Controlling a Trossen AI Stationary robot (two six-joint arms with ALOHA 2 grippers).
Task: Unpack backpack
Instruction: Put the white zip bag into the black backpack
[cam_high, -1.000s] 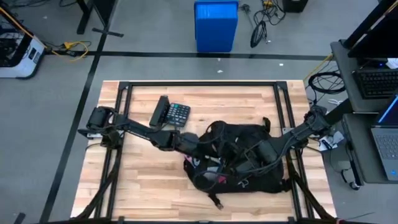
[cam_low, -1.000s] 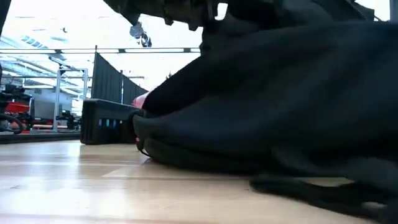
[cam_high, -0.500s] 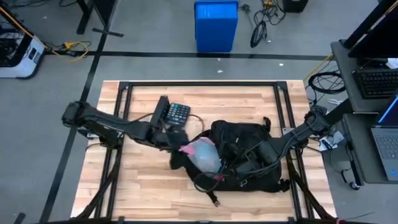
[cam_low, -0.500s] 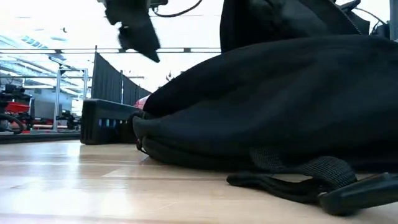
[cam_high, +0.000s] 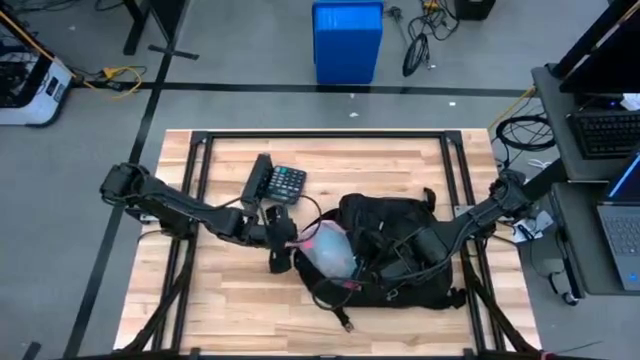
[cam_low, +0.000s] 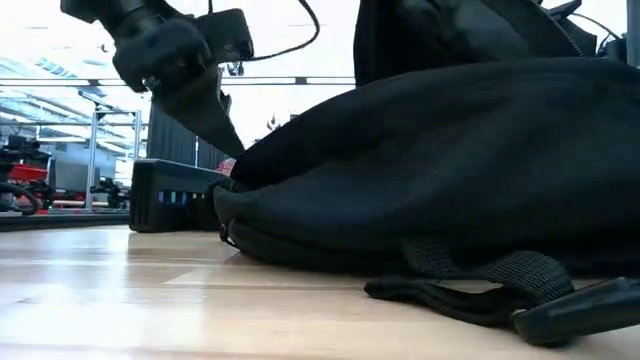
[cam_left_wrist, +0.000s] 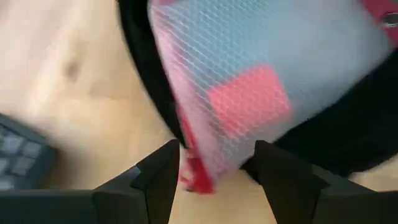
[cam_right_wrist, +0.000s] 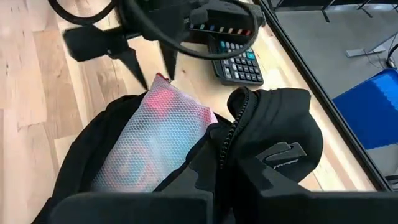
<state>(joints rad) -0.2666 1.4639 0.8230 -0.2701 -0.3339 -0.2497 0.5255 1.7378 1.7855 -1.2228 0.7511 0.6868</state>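
Left fingers (cam_left_wrist: 161, 180) spread over wooden table (cam_high: 230, 290) beside backpack (cam_high: 400, 245).

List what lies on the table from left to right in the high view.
Calculator → left gripper, open → mesh pouch poking out of the backpack → right gripper at the backpack.

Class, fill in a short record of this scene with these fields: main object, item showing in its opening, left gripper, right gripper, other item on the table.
main object: backpack, black, lying on the wooden table
item showing in its opening: mesh pouch, white net with red inside, partly out
left gripper: left gripper, open, at the pouch's end
right gripper: right gripper, over the backpack, holding its opening edge
other item on the table: calculator, beside the backpack
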